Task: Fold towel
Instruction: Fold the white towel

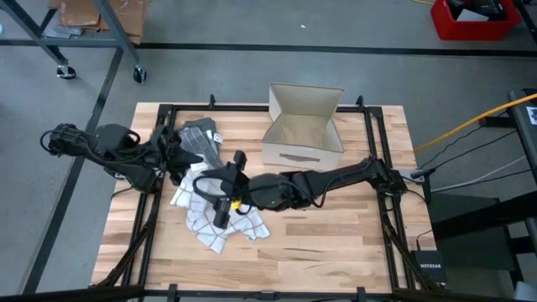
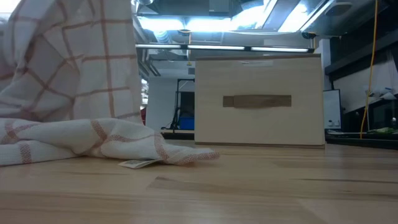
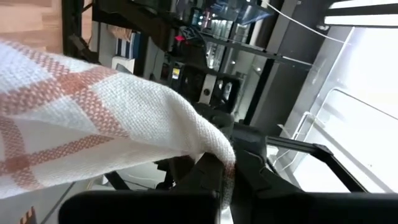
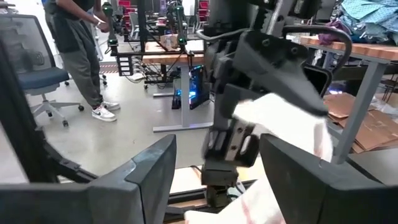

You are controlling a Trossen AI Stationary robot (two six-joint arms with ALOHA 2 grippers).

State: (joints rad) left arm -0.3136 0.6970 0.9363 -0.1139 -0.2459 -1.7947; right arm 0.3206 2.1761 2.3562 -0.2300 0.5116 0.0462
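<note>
Two end effectors meet over the towel (image 1: 214, 220) at centre-left of the high view. Left end effector (image 1: 186, 162) is clamped shut on a raised fold of the checked cloth, which drapes across its fingers in its wrist view. Right end effector (image 1: 220, 204), reaching in from the right, stands with its fingers (image 4: 146, 180) spread wide, gripping nothing. Crumpled on the wooden table (image 1: 336, 243), the rest of the towel lies left of centre. Behind it, near the upper middle, sits an open cardboard box (image 1: 304, 127). In the right wrist view a person (image 4: 78, 50) stands beyond the table.
</note>
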